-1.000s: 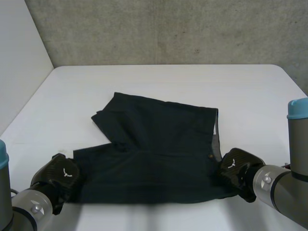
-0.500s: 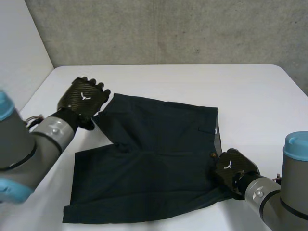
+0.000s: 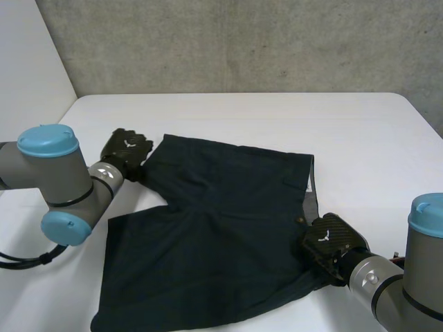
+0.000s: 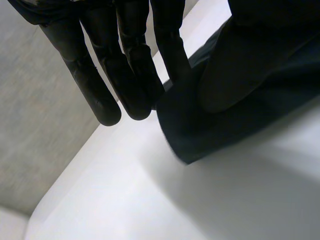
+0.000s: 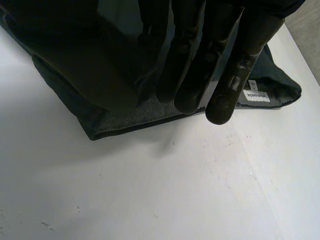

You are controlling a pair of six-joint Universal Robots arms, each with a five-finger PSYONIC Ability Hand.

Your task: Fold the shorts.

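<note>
with straight fingers the left hand (image 3: pixel 127 151) pinches a leg corner of the shorts (image 3: pixel 221 228), the right hand (image 3: pixel 331 242) the waist.

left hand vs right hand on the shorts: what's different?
Left hand holds the hem corner of the far leg of the shorts; right hand holds the waistband near its near end. Left hand is out toward the far left of the table; right hand sits close to its near edge. Both pinch cloth between fingers and thumb.
</note>
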